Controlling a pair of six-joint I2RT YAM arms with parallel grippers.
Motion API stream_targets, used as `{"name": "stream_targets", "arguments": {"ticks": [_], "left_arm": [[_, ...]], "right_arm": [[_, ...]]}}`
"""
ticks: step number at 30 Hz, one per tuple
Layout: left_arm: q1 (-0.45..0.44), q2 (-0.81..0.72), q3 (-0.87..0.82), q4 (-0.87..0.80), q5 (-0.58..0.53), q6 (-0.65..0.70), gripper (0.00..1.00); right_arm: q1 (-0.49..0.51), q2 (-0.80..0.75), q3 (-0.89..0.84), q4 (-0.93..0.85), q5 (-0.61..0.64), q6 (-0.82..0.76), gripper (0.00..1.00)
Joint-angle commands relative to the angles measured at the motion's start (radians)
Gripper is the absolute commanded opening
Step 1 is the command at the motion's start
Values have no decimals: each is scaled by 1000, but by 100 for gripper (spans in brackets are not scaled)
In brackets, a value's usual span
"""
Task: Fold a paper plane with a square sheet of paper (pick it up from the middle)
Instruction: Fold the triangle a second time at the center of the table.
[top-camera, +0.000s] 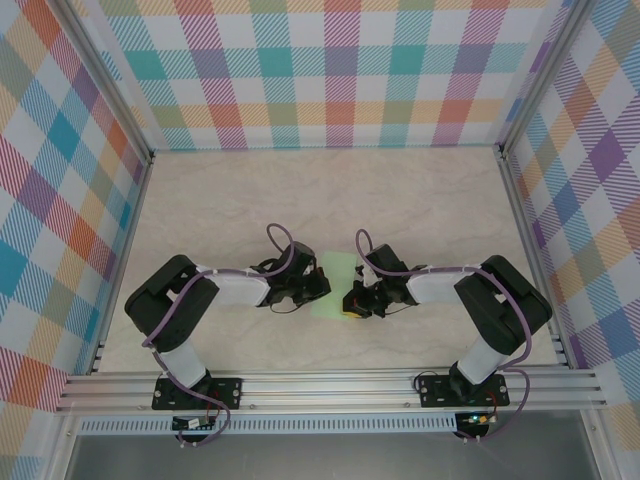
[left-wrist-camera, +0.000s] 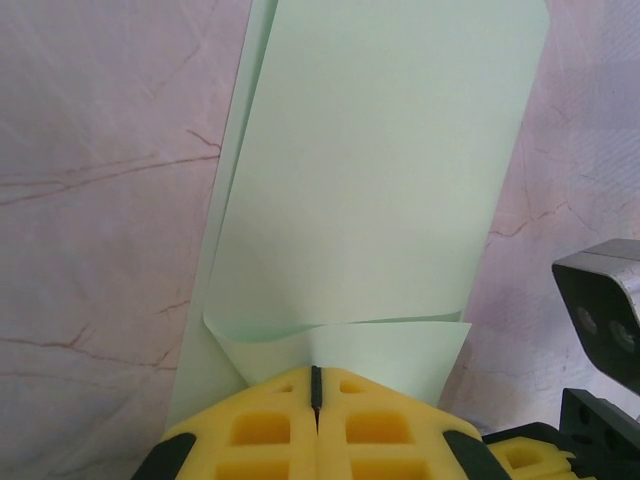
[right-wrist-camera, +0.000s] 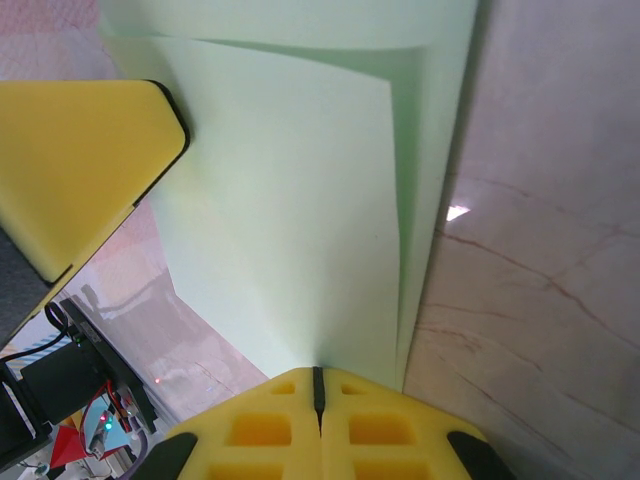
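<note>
Folded paper (top-camera: 338, 276) is seen mid-table btwn the arms, pinched at opposite edges by L gripper (left-wrist-camera: 316, 386) & R gripper (right-wrist-camera: 318, 386), w/ both jaws clenched tight on it.

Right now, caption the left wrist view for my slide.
Left hand pinches the folded pale-green paper over the marble table.

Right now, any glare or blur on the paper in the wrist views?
Left wrist: paper sharp, evenly lit, soft shadow under its curled flap. Right wrist: paper sharp too; one small bright glint on the table, off the paper. Top view: even light, no glare.
</note>
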Motion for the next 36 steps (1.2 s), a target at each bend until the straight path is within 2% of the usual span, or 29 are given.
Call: {"name": "stream_targets", "arguments": {"ticks": [1,27,36], "left_arm": [[46,38,-3,-41,-56,30,0],[176,28,-22,-34,0,71,0],[186,-75,-5,-65,52,75,0]], "right_arm": [[3,33,-42,-83,70,-2,5],[2,24,-44,-86,67,-2,5],[2,25,-34,-79,58,0,5]]}}
